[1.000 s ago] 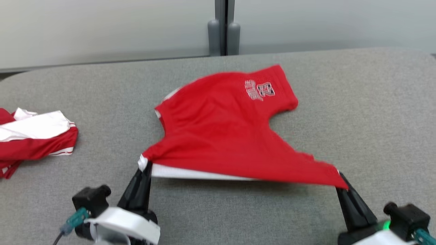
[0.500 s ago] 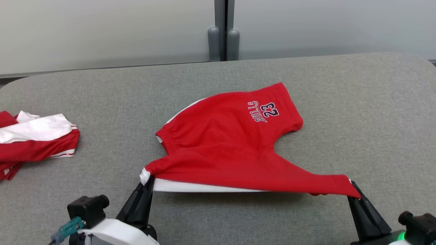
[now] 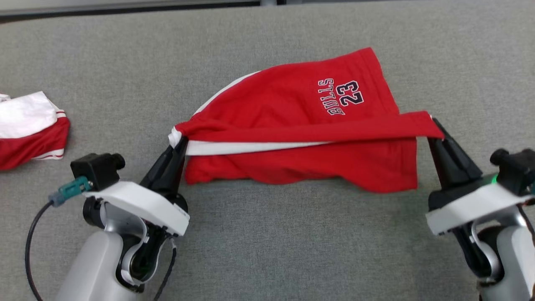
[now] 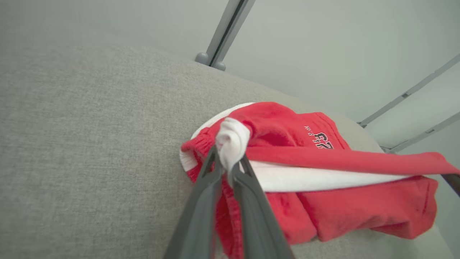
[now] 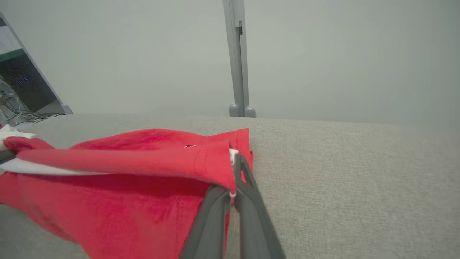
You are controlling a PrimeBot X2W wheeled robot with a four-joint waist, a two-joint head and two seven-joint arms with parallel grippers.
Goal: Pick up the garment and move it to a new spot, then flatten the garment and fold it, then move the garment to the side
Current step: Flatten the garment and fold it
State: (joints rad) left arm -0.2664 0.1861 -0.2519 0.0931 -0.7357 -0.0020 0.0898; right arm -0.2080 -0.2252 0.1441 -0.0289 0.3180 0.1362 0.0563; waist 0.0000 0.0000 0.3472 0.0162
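**Head view:** red garment [image 3: 301, 104], shorts w/ "BULLS 23" print, sits approx mid-table on the grey table [image 3: 267, 251]. One edge is lifted & pulled taut as a band btwn the two tools. The rest sags under it onto the table, and the print part lies flat on the far side. left gripper [image 3: 180, 140] has its fingers pressed together on the white-trimmed corner at the band's left end. right gripper [image 3: 434, 125] has its fingers pressed together on the red corner at the band's right end. A second garment [image 3: 29, 129], red & white, lies well apart at the table's left edge.

**Left wrist view:** left gripper [image 4: 227, 163] pinches a bunched white wad of the garment [image 4: 359, 208] right at its tips. From there the cloth runs to the view's right, w/ a red band over a white strip. The red bulk droops below onto the table [image 4: 72, 144]. A dark tip of the right gripper [image 4: 454, 181] shows at the far right edge, at the band's other end.

**Right wrist view:** right gripper [image 5: 234, 169] is clamped on the red corner, w/ a bit of white trim showing at the tips. The garment [image 5: 107, 201] spreads to the view's left from the tips, hanging down to the table [image 5: 359, 162]. A grey post [image 5: 237, 72] stands behind the table's far edge.
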